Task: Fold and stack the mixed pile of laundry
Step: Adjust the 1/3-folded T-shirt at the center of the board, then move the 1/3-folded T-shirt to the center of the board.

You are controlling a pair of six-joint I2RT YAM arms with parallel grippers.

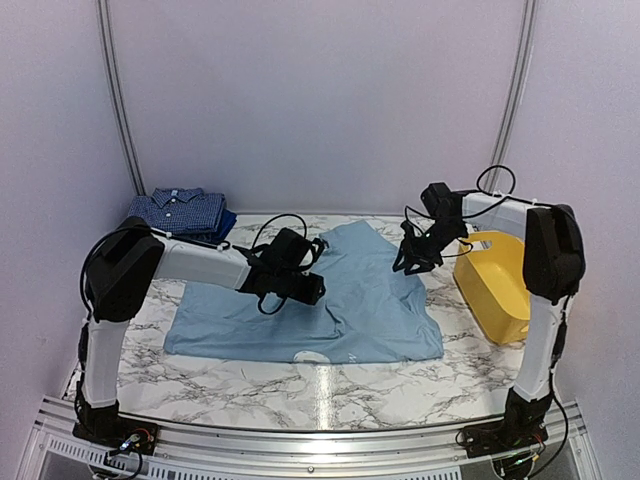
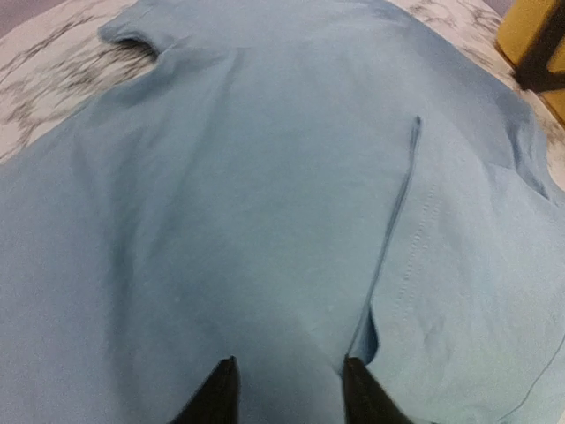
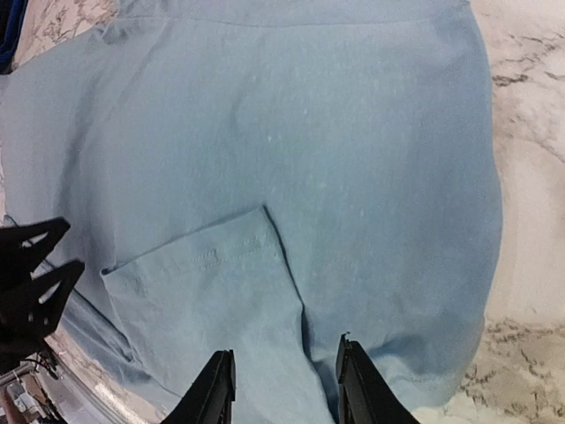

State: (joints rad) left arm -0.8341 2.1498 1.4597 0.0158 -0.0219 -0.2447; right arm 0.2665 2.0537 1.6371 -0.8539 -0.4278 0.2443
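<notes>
A plain light-blue T-shirt (image 1: 340, 305) lies spread flat on the marble table; it fills the left wrist view (image 2: 247, 177) and the right wrist view (image 3: 353, 132). My left gripper (image 1: 310, 290) hovers open over its middle, fingertips (image 2: 221, 389) just above the cloth beside a folded sleeve edge (image 2: 397, 230). My right gripper (image 1: 412, 262) is open over the shirt's right edge, fingertips (image 3: 353, 380) above a folded-in sleeve (image 3: 203, 283). A folded navy small-check shirt (image 1: 180, 210) lies on a solid dark-blue piece (image 1: 222, 228) at the back left.
A yellow plastic tub (image 1: 495, 285) stands tilted at the right, close to my right arm; its corner shows in the left wrist view (image 2: 530, 44). Bare marble table (image 1: 300, 385) lies in front of the shirt. White walls close the back and sides.
</notes>
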